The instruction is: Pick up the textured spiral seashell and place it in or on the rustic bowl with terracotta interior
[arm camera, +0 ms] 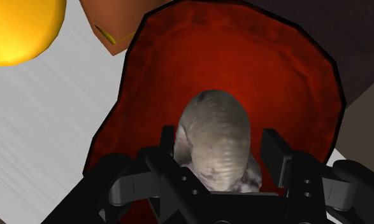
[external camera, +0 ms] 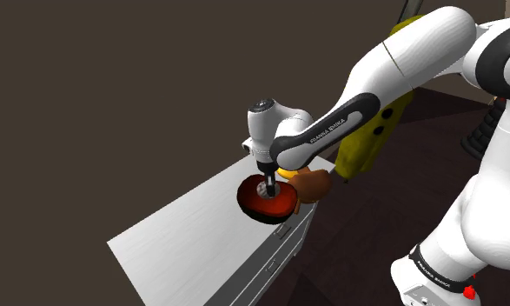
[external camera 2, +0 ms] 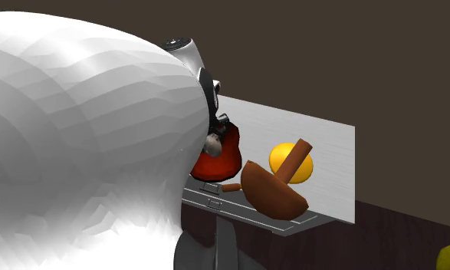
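Ridged, matt grey seashell (arm camera: 215,141); glossy red bowl (arm camera: 268,70) interior; brushed pale tabletop (external camera: 192,222).

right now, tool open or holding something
tool: closed on the grey ribbed spiral seashell, holding it just above the red bowl

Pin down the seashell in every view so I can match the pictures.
Shoulder view: seashell at centre, over the red bowl.
Second exterior view: seashell left of centre, beside the white arm, before the red bowl.
Wrist view: seashell in the gripper, over the red bowl.
Shared landmark: the red bowl.
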You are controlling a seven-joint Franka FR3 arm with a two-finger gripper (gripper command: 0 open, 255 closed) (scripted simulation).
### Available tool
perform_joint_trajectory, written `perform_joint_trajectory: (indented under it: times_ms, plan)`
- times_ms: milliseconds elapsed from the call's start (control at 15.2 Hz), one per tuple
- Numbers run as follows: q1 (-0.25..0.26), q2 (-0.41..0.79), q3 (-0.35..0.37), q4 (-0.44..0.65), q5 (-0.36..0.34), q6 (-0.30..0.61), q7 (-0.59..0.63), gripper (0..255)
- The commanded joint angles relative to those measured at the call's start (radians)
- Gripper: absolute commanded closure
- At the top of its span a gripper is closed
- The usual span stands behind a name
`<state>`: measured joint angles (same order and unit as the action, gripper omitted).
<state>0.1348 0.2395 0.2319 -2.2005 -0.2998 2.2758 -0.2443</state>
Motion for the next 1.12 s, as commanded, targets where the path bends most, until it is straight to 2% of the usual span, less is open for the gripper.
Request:
perform_joint_trajectory:
  times_ms: [0,66,396,660,1056]
  plan:
    - [0.0,0.0,0.0,0.0,0.0,0.0,0.0,255]
    - [0.0,0.0,0.0,0.0,0.0,0.0,0.0,0]
    - [0.0,0.0,0.0,0.0,0.0,0.0,0.0,0]
    - [0.005,-0.069,0.019,0.051,0.045,-0.115,-0.029,0]
    - [0.005,-0.069,0.019,0.051,0.045,-0.115,-0.029,0]
